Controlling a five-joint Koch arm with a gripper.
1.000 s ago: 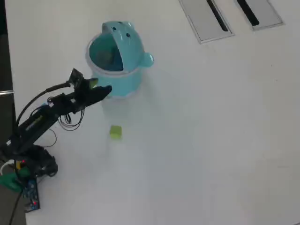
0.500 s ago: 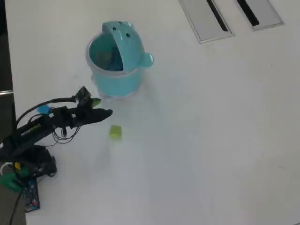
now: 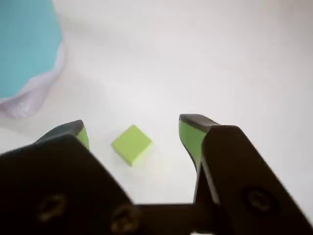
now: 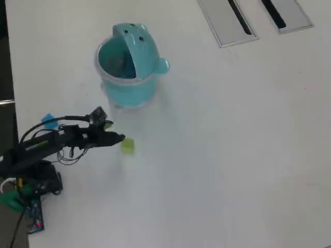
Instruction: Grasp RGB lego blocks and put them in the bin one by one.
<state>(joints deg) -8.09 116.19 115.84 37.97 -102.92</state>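
Observation:
A yellow-green lego block [image 3: 131,143] [image 4: 128,145] lies on the white table, turned corner-on in the wrist view. My gripper [image 3: 136,128] [image 4: 115,132] is open. Its green-padded fingertips [image 3: 191,134] are still well above the block and touch nothing. In the overhead view the black finger's tip sits right beside the block's left edge. The light-teal bin [image 4: 129,85] [image 3: 24,44] stands behind the block with its domed lid tipped back. Something dull lies inside it, too dim to name.
Two grey slotted panels [image 4: 227,20] sit at the table's far edge. The arm's base and cables [image 4: 31,181] occupy the lower left. A small blue piece [image 4: 48,120] shows by the arm. White table [image 4: 232,155] stretches to the right.
The arm has swung away from the bin's front wall and come down toward the near side, bringing the open gripper closer to the yellow-green block. The block and bin have not moved.

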